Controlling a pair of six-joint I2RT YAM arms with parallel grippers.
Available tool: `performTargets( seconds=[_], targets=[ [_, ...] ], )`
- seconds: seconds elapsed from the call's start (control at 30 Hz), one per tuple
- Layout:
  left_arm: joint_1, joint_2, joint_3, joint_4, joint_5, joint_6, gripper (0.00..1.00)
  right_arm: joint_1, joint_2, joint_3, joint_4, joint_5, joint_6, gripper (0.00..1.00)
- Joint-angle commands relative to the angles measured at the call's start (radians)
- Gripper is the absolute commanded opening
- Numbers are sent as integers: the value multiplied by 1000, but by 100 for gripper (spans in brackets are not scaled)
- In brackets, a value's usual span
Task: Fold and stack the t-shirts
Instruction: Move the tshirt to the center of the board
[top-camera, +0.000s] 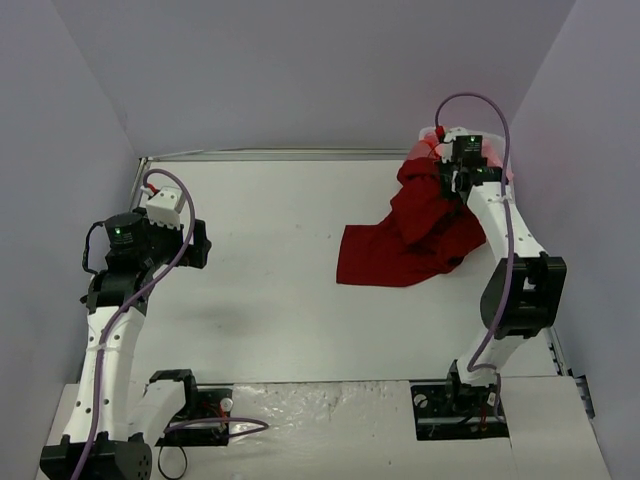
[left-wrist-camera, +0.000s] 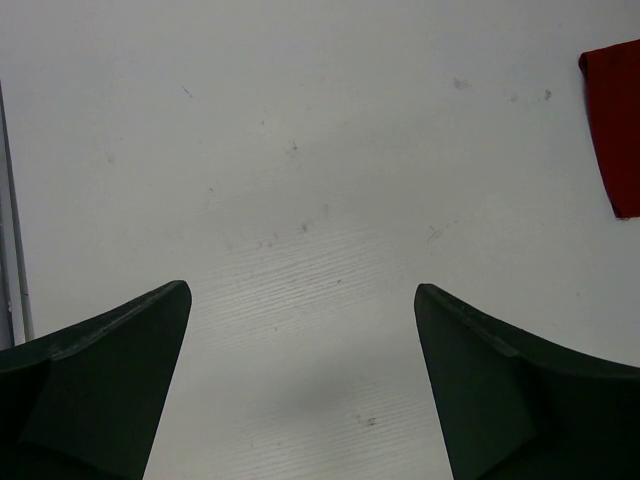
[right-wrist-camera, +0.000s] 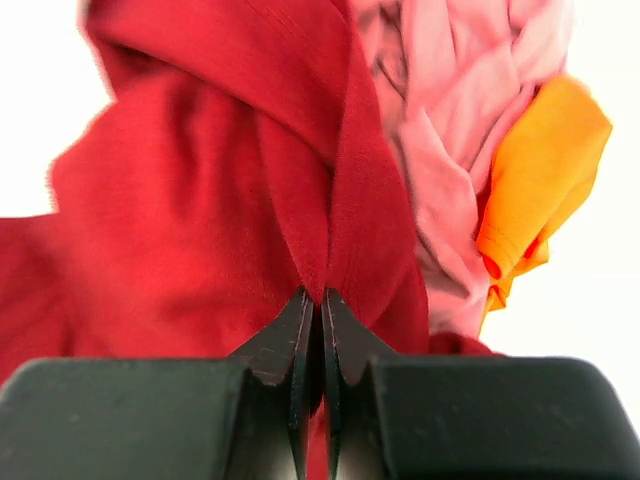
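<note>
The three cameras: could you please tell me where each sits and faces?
Top external: above and behind the bases, looking down at the table; left arm and right arm show.
Left wrist: on its arm, facing the table; open left gripper shows.
Right wrist: on its arm, facing the shirts; right gripper shut on the red shirt.
Shared: the red shirt, in all three.

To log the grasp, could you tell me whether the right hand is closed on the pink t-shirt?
No, the right hand pinches a fold of the dark red t-shirt; the pink t-shirt sits beside it.
</note>
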Motion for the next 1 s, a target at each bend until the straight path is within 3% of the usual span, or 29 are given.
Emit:
performTargets(
  seconds=[0.0,0.07,0.23,0.4,0.43,0.47,0.5,0.57,0.6,0.77,0.8,0.93,0.97],
  targets=[
    [0,-16,3,28,14,-1,94,85,-186,95,-33,-113,-31,0],
    [0,-16,6,26,10,-2,94,148,-225,121,-82,-181,-57,0],
    [9,-10,10,28,6,-6,94,352,-265,140,-286,-572,-174,0],
    [32,-7,16,25,11,-13,94,524,-214,70,-493,-640,-384,1],
    [43,-7,14,25,13,-15,94,552,-211,49,-504,-635,-401,7],
    [48,-9,14,25,16,-16,94,555,-208,41,-511,-631,-431,27],
    [51,-9,13,25,19,-18,94,554,-208,37,-511,-623,-439,65],
    [57,-7,13,22,22,-21,94,534,-216,26,-489,-571,-426,76],
    [57,-4,14,22,25,-21,94,519,-220,21,-444,-559,-413,87],
    [58,-1,16,26,37,-22,94,367,-280,-22,-285,-473,-337,89],
    [57,-2,14,23,40,-21,94,348,-294,-35,-248,-386,-279,89],
    [52,-2,14,25,59,-19,94,281,-306,-75,-162,-180,-229,84],
    [48,-2,13,26,62,-19,94,261,-285,-77,-160,-162,-229,79]
  ],
)
